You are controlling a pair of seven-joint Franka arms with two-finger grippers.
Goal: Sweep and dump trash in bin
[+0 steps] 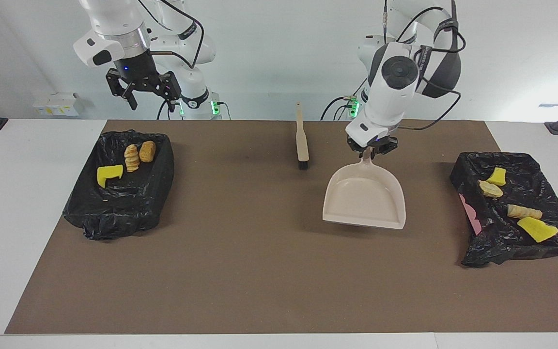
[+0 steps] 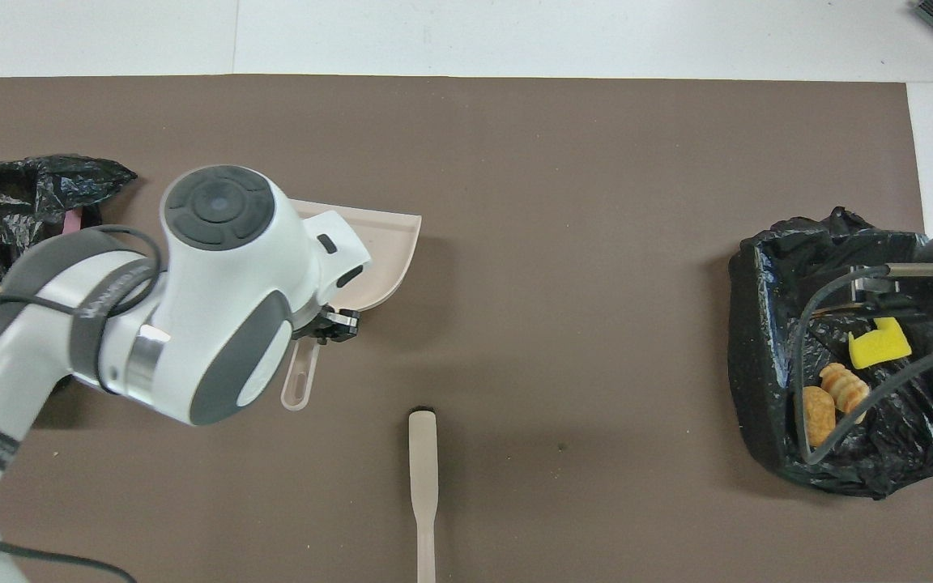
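Note:
My left gripper (image 1: 371,151) is shut on the handle of the empty beige dustpan (image 1: 364,199), which it holds level and low over the mat, beside the brush (image 1: 301,140). From overhead the left arm covers most of the dustpan (image 2: 385,259). All the trash lies in two black-lined bins. The bin (image 1: 114,218) at the right arm's end holds a yellow sponge (image 1: 109,174) and two bread lumps (image 1: 132,157). The bin (image 1: 502,247) at the left arm's end holds yellow sponges (image 1: 536,229) and tan lumps (image 1: 523,211). My right gripper (image 1: 152,99) hangs open and empty, high over its bin.
The brush (image 2: 423,478) lies flat on the brown mat (image 1: 259,271) near the robots, its bristles pointing away from them. A pink strip (image 1: 472,220) shows at the rim of the bin at the left arm's end. A small white box (image 1: 56,103) sits off the mat.

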